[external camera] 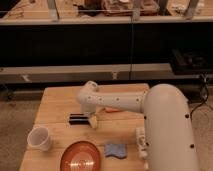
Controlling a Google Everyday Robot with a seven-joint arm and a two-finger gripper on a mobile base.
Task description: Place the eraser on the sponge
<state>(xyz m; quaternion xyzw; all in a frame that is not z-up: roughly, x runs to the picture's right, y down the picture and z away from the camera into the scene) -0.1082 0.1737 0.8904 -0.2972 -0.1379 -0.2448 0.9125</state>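
Observation:
The eraser (77, 118) is a flat black bar lying on the wooden table (57, 102), left of centre. My gripper (91, 120) hangs at the end of the white arm, right at the eraser's right end, its pale tips down near the tabletop. The sponge (116, 149) is a light-blue wavy-edged pad near the front edge, to the right of and below the gripper, with nothing on it.
A white cup (39, 138) stands at the front left. A round orange plate (80, 157) sits at the front edge beside the sponge. A white elongated device (140, 140) lies right of the sponge. An orange thing (112, 109) peeks out under the arm.

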